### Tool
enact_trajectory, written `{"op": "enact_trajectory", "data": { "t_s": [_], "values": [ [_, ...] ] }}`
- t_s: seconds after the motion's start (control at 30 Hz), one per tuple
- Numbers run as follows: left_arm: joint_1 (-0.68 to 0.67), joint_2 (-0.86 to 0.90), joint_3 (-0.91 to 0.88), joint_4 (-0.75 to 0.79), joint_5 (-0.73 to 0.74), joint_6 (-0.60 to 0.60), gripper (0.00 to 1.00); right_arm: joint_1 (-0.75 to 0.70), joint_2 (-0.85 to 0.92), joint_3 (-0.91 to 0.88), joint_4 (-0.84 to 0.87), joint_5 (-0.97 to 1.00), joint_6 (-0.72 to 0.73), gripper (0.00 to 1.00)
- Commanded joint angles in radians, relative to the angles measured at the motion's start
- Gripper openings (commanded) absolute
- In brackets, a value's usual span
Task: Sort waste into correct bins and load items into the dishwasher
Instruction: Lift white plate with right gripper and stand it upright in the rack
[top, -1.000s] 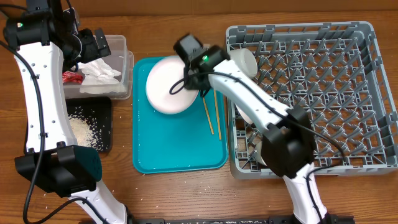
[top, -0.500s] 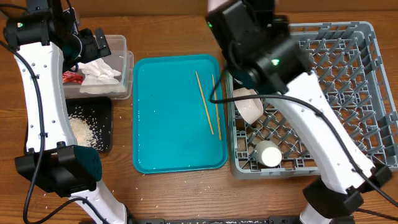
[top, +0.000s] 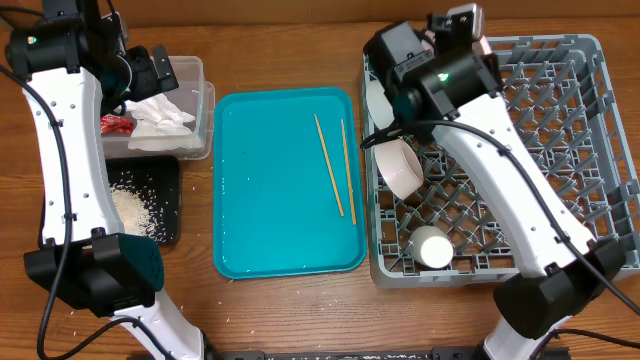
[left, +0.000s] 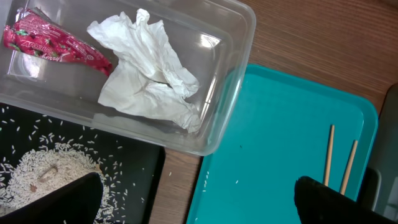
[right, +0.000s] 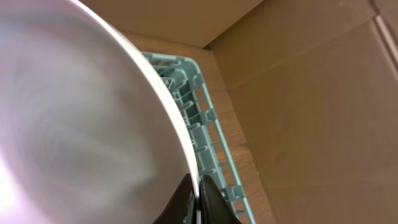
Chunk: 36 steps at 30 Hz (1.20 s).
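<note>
My right gripper (right: 198, 198) is shut on the rim of a white plate (right: 74, 124), holding it on edge over the back left part of the grey dish rack (top: 600, 150). From overhead only a sliver of the plate (top: 376, 105) shows beside the arm. A small white bowl (top: 400, 166) and a white cup (top: 432, 247) lie in the rack. Two wooden chopsticks (top: 330, 166) lie on the teal tray (top: 270, 200). My left gripper (left: 199, 205) is open and empty over the clear tub (left: 230, 93), which holds a red wrapper (left: 53, 43) and white napkin pieces (left: 146, 74).
A black tray (top: 165, 215) with a heap of rice (top: 130, 208) sits in front of the clear tub. A few rice grains lie on the teal tray and on the wood. A cardboard wall (right: 323, 93) stands behind the rack.
The right arm has lifted the white plate off the teal tray and carried it right, over the rack, turning it on edge. The left arm has not moved.
</note>
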Motion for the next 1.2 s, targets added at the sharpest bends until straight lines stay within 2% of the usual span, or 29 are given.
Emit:
{"op": "enact_trajectory", "data": {
  "t_s": [0.0, 0.2, 0.5, 0.87, 0.9, 0.93, 1.0, 1.03, 1.07, 1.17],
  "values": [
    [-0.007, 0.0, 0.021, 0.001, -0.003, -0.003, 1.0, -0.026, 0.004, -0.08, 0.038, 0.007, 0.039, 0.04],
    [-0.007, 0.0, 0.021, 0.001, -0.003, -0.003, 1.0, -0.076, 0.004, -0.218, 0.148, 0.006, 0.039, 0.04],
    [-0.007, 0.0, 0.021, 0.001, -0.003, -0.003, 1.0, -0.093, 0.004, -0.231, 0.247, -0.041, 0.005, 0.04],
    [-0.007, 0.0, 0.021, 0.001, -0.003, -0.003, 1.0, -0.095, 0.004, -0.285, 0.288, -0.107, -0.01, 0.1],
    [-0.007, 0.0, 0.021, 0.001, -0.003, -0.003, 1.0, -0.095, 0.004, -0.285, 0.296, -0.107, -0.01, 0.19],
    [-0.007, 0.0, 0.021, 0.001, -0.003, -0.003, 1.0, -0.095, 0.004, -0.285, 0.308, -0.108, -0.01, 0.34],
    [-0.007, 0.0, 0.021, 0.001, -0.003, -0.003, 1.0, -0.095, 0.004, -0.285, 0.337, -0.129, -0.01, 0.76],
    [-0.007, 0.0, 0.021, 0.001, -0.003, -0.003, 1.0, -0.094, 0.004, -0.282, 0.349, -0.146, -0.011, 0.86],
    [-0.007, 0.0, 0.021, 0.001, -0.003, -0.003, 1.0, -0.094, 0.003, -0.274, 0.351, -0.166, -0.011, 0.91],
    [-0.007, 0.0, 0.021, 0.001, -0.003, -0.003, 1.0, -0.092, 0.003, -0.212, 0.341, -0.294, -0.06, 0.93]
  ]
}}
